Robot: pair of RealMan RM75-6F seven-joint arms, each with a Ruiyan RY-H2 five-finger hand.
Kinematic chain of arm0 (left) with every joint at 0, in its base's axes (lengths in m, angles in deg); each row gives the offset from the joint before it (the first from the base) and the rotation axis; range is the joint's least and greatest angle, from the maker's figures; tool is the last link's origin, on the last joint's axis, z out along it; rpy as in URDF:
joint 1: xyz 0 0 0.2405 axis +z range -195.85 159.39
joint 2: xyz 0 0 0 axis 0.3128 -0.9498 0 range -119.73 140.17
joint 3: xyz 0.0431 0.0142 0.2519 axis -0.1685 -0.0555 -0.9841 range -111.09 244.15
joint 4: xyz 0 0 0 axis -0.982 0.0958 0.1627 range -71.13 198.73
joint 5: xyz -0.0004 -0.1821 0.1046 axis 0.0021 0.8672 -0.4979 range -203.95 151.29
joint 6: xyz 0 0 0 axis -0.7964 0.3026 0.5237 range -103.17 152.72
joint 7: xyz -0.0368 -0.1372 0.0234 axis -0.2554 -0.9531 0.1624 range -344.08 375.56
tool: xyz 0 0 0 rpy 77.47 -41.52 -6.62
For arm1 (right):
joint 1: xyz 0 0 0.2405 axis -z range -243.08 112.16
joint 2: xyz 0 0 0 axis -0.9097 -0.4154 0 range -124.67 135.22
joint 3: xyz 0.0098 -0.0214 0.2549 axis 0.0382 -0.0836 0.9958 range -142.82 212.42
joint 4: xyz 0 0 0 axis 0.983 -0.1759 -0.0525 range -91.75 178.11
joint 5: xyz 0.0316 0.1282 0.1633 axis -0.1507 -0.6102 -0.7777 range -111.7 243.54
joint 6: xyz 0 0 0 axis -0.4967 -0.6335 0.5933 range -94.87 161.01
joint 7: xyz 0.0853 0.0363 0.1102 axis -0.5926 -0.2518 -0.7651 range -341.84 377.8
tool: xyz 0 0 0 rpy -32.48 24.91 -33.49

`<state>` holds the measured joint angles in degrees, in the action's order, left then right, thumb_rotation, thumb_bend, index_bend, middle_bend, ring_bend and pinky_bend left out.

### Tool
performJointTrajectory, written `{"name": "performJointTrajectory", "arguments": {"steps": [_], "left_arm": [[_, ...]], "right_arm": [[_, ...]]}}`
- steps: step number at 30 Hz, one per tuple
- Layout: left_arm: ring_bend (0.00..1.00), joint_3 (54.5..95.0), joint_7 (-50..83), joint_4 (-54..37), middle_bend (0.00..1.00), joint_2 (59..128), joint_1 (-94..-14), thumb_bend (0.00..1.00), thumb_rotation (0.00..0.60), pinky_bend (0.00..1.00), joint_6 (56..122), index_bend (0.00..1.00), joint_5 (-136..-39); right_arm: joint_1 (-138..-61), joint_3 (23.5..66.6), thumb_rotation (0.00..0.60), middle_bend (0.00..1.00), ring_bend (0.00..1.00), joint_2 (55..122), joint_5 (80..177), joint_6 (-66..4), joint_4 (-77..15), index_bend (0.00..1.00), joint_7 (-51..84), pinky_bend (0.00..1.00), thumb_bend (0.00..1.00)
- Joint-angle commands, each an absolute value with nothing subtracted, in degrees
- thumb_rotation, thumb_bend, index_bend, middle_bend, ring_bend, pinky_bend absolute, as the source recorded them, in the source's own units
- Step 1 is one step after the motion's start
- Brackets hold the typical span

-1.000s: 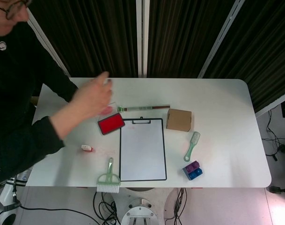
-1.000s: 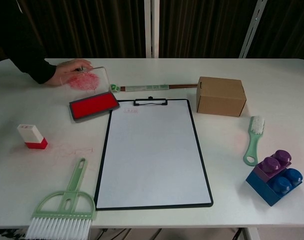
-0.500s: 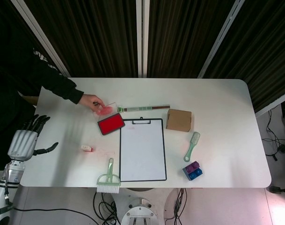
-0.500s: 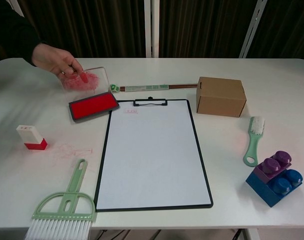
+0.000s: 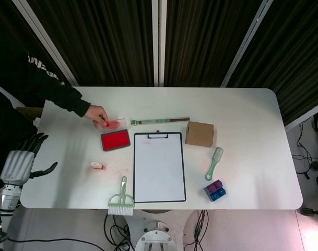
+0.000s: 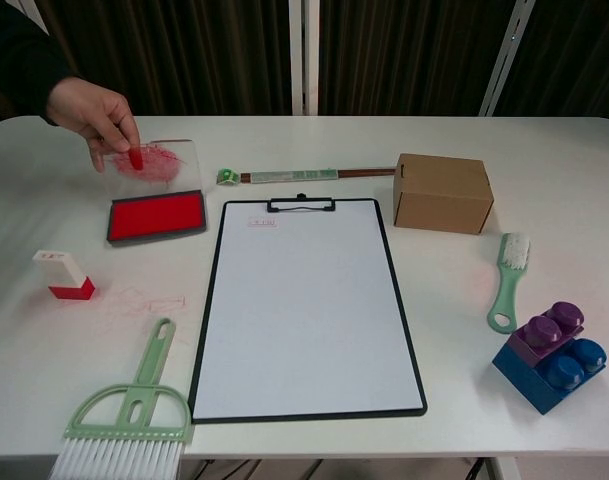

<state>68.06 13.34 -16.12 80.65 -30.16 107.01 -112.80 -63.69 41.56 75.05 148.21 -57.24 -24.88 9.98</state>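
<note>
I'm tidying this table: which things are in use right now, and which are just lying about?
In use: red ink pad, its clear lid under the person's hand.
Lying about: small stamp, clipboard, cardboard box, hand broom, small green brush, toy blocks, long stick.

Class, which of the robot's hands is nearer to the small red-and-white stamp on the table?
The left. The left hand hovers off the table's left edge, fingers spread, holding nothing, level with the stamp. The right hand shows in neither view, so its distance cannot be judged.
</note>
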Motion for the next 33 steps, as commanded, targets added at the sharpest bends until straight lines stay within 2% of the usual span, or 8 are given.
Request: {"name": "performJointTrajectory", "arguments": {"steps": [1, 15, 33], "left_arm": [[0.07, 67.8, 13.1, -15.9, 0.10, 80.6, -29.9, 0.20, 0.214, 0.18, 107.5, 0.12, -113.4], [0.07, 67.8, 13.4, -15.4, 0.10, 80.8, -28.4, 0.20, 0.214, 0.18, 109.6, 0.12, -114.2], [0.07, 67.3, 13.7, -16.1, 0.10, 80.3, -27.3, 0.19, 0.226, 0.18, 110.0, 0.12, -114.9]], "right_arm": [[-63.6, 41.3, 0.600, 0.00, 0.00, 75.1, 148.1, -56.7, -24.8, 0.00, 10.3, 0.00, 0.25], [-64.1, 39.6, 0.600, 0.00, 0.00, 74.2, 148.4, -53.0, -25.0, 0.00, 8.9, 0.00, 0.24], [-66.8, 38.8, 0.600, 0.00, 0.00, 74.8, 152.5, -53.2, -25.6, 0.00, 11.6, 0.00, 0.24]]}}
